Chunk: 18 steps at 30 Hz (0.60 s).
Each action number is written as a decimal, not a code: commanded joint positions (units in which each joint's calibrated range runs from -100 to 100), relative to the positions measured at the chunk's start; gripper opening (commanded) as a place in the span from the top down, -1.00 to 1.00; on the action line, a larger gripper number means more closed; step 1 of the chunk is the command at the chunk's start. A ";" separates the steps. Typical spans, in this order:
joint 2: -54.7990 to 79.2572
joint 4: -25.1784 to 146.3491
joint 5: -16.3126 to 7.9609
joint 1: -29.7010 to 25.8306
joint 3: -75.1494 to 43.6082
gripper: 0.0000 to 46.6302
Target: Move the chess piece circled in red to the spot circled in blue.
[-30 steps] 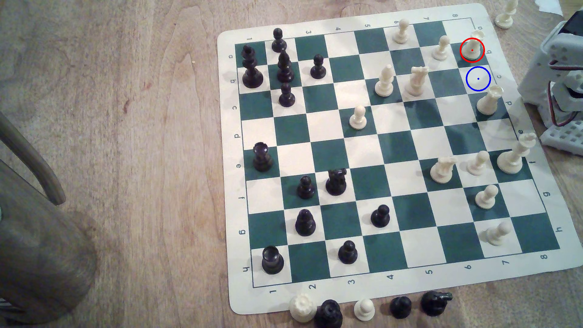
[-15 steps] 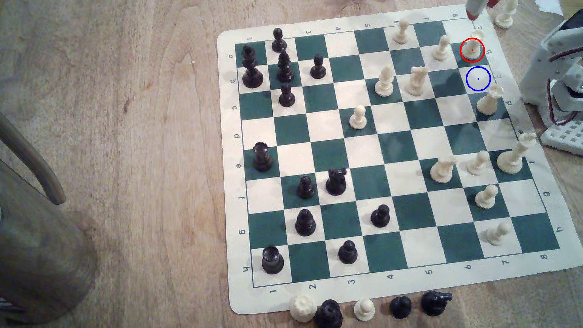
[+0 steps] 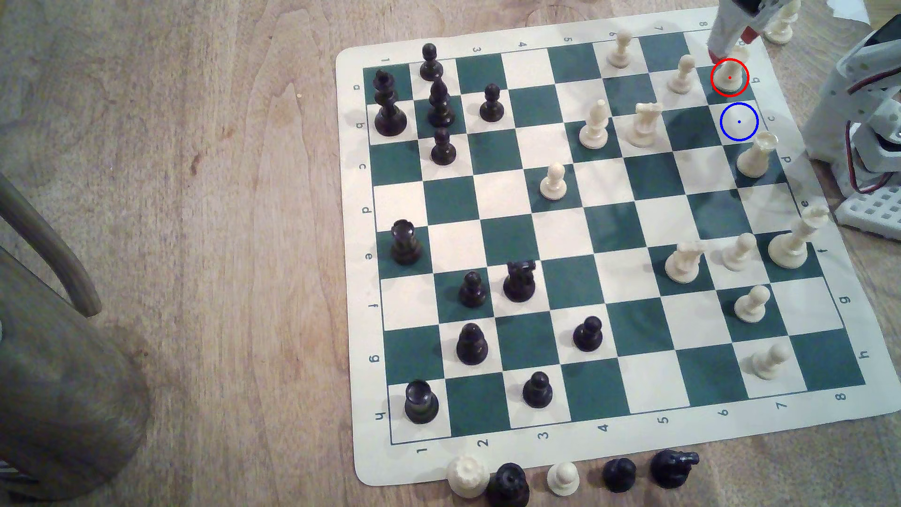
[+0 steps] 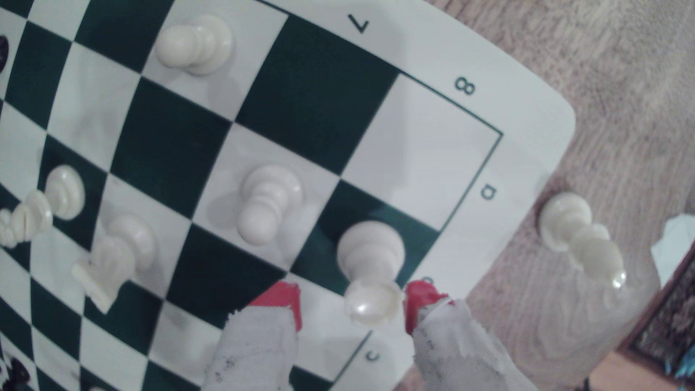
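Chess move, early stage: nothing lifted, nothing placed.
Cream piece (image 3: pixel 730 78) stands on its red-ringed green square; gripper (image 4: pixel 351 306) spread, red fingertips (image 4: pixel 280 300) flanking its top; blue-ringed square (image 3: pixel 739 122) beside it vacant.

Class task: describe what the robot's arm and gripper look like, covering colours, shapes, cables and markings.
The gripper has two white fingers with rough, dark-smudged surfaces and red tips. The arm is pale grey-white printed plastic with round holes, red and black cables running along it, and a white grid-patterned base.
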 commanded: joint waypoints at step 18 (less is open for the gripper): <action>4.80 -5.04 0.49 1.15 2.67 0.40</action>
